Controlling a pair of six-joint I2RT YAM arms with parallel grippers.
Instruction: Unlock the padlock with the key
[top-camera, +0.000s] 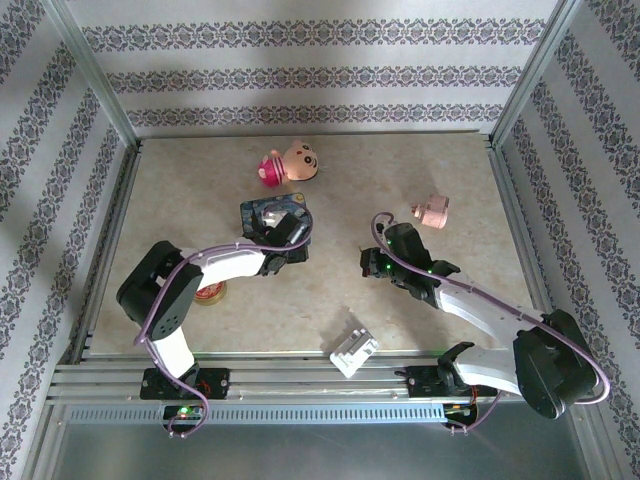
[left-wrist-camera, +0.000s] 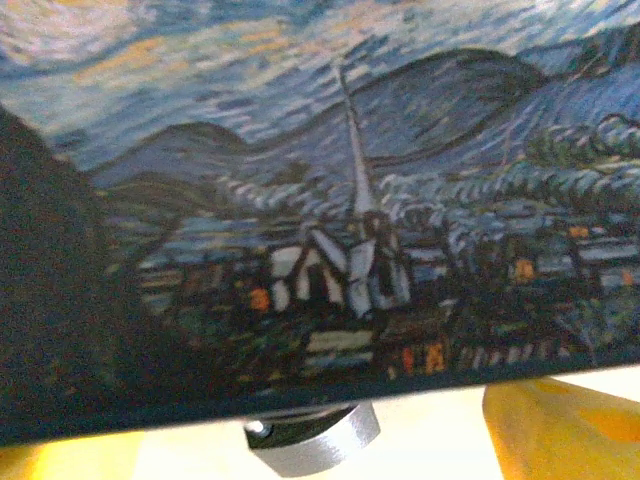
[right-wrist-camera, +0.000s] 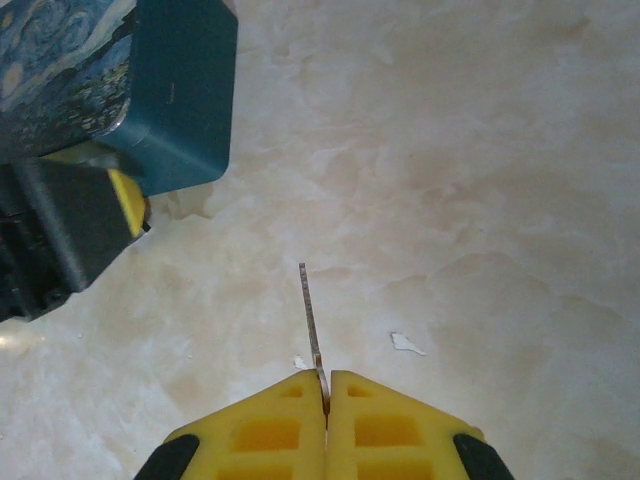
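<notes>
In the left wrist view the padlock (left-wrist-camera: 312, 438), a tiny dark body with a silvery curved part, lies on the table at the near edge of the blue painted tin (left-wrist-camera: 330, 200). My left gripper (left-wrist-camera: 300, 458) is open. Its yellow fingers (left-wrist-camera: 560, 430) stand wide apart on either side of the padlock and do not touch it. From above, the left gripper (top-camera: 285, 236) sits against the tin (top-camera: 262, 212). My right gripper (right-wrist-camera: 327, 385) is shut on the key (right-wrist-camera: 309, 315), a thin silvery sliver that sticks forward from the pads above bare table. It hovers right of the tin (right-wrist-camera: 180, 90).
A white plastic block (top-camera: 352, 350) lies near the table's front edge. A pink toy piece (top-camera: 432, 211) sits at the right, and a pink and peach toy (top-camera: 290, 163) sits at the back. A small gold round tin (top-camera: 208, 293) lies beside the left arm.
</notes>
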